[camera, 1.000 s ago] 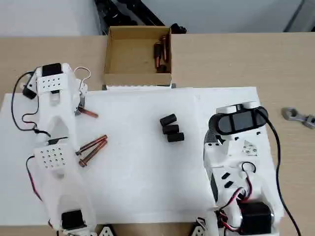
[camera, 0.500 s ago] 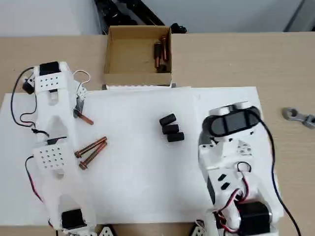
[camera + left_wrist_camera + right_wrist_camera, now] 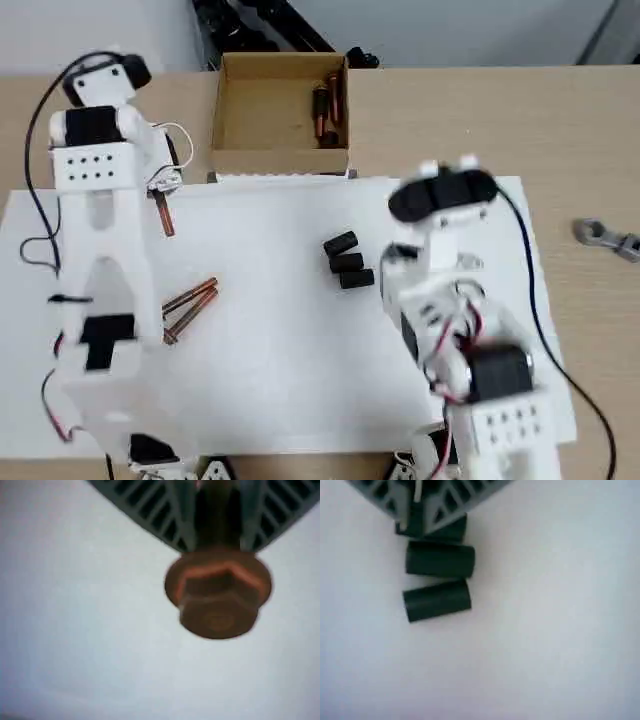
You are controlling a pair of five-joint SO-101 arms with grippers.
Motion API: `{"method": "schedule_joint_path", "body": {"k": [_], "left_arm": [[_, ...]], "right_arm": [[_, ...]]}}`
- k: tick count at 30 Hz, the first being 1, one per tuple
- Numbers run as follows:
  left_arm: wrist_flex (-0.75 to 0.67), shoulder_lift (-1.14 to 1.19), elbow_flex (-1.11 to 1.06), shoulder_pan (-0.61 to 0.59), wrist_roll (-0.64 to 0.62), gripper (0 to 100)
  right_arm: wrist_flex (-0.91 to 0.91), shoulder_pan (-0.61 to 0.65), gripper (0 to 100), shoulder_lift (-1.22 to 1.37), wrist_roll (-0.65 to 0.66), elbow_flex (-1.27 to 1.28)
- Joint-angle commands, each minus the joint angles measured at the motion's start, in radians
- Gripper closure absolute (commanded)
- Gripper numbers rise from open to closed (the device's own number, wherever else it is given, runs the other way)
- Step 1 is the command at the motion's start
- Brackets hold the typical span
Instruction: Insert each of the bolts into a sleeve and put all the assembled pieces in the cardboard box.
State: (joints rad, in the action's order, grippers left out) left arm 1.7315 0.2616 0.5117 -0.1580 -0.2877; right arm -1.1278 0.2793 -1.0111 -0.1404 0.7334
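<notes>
Now my left gripper (image 3: 217, 512) is clamping a tilted bolt (image 3: 218, 592); the sleeves (image 3: 349, 264) are lying well right, nearer my right arm (image 3: 445, 300).

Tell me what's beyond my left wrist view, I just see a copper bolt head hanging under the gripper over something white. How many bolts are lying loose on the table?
Observer: Two loose bolts lie side by side on the white sheet, nearer the arm's base than the bolt in your left gripper.
Operator: And the sleeves?
Observer: Three black sleeves sit in a row mid-sheet, with the right gripper right beside them.
Operator: Anything in the box?
Observer: Yes, the cardboard box beyond the sheet has assembled pieces against one side wall.
</notes>
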Motion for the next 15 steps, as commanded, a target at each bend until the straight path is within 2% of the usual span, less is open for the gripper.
{"method": "schedule_joint_path", "body": {"k": [1, 5, 9, 15], "left_arm": [[0.021, -0.204, -0.031, 0.028, 0.087, 99], [0.020, -0.350, -0.102, 0.031, 0.140, 99], [0.020, -0.454, -0.188, 0.026, 0.149, 99], [0.020, -0.572, -0.282, 0.026, 0.149, 99]], "right_arm": [[0.010, 0.008, 99.1, 0.240, -0.095, -0.247], [-0.041, 0.018, 99.1, 0.492, -0.235, -0.480], [-0.154, 0.081, 99.1, 0.696, -0.397, -0.681], [-0.263, 0.145, 99.1, 0.934, -0.631, -0.873]]}}
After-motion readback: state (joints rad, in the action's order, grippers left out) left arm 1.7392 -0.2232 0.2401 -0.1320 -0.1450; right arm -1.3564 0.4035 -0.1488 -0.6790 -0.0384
